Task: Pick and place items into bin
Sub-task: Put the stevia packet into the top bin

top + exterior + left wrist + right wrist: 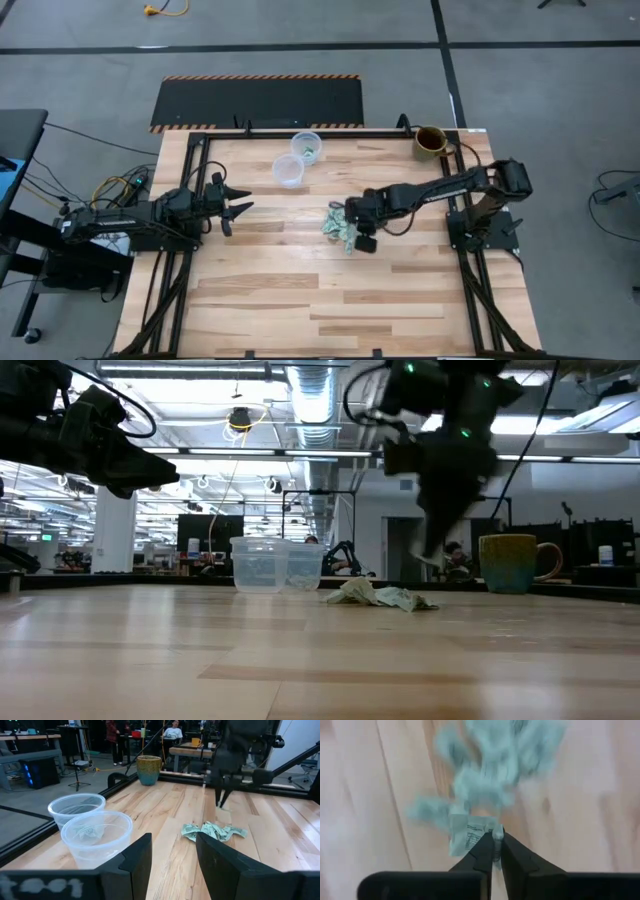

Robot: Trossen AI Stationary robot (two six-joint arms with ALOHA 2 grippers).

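A small pile of pale green-and-white wrapped items (pixel 338 230) (pixel 380 596) (pixel 212 831) lies on the wooden table near its middle. My right gripper (pixel 350 218) (pixel 430 552) (pixel 496 842) hangs just above the pile, pointing steeply down and shut on one wrapped item (pixel 470 834). Two clear plastic cups (pixel 307 146) (pixel 288 170) stand farther back, and they are the only bin-like containers in view. The far cup has green pieces inside. My left gripper (pixel 240 206) (pixel 172 855) waits level at the table's left, open, with nothing between its fingers. My right gripper pinches one wrapped item by its edge (pixel 487 831) between the two fingertips. The fingers come from above, slanting down. The item sticks out to one side of the tips and is held above the pile, which looks blurred beneath it.
A brown-green mug (pixel 430 140) (pixel 512 563) (pixel 148 769) stands at the far right corner. Black frame rails (pixel 330 128) run along the table's far, left and right sides. Bare wood stretches toward the near edge. People show in the room beyond.
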